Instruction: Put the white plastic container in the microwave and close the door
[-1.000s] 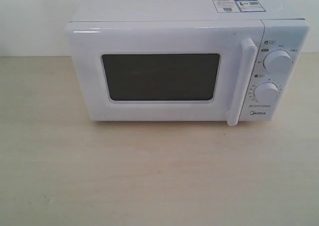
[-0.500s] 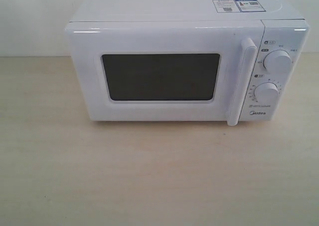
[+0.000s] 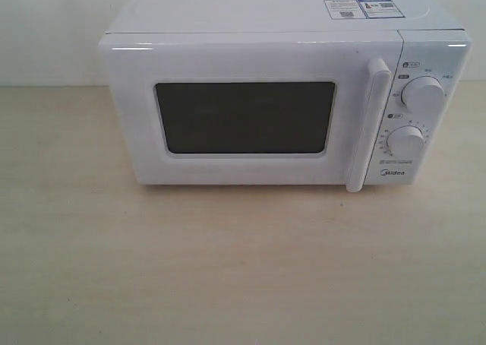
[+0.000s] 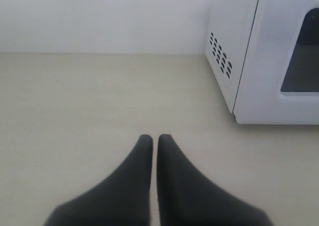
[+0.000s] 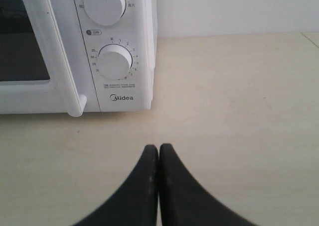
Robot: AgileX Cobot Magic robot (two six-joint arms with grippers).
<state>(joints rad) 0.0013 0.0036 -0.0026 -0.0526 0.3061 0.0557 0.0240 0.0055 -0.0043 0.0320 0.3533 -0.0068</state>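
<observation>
The white Midea microwave (image 3: 281,102) stands at the back of the wooden table with its door (image 3: 243,117) shut; the dark window and the vertical bar handle (image 3: 366,125) face me. The white plastic container is out of view in every frame. My left gripper (image 4: 155,139) is shut and empty, low over the table off the microwave's (image 4: 259,52) vented side. My right gripper (image 5: 158,148) is shut and empty too, over the table in front of the dial panel (image 5: 113,47). Neither gripper shows in the exterior view.
A light wooden tabletop (image 3: 228,269) spreads in front of the microwave. A white wall (image 3: 45,26) runs behind it. Two round dials (image 3: 422,94) sit on the right panel, and stickers (image 3: 361,8) lie on the top.
</observation>
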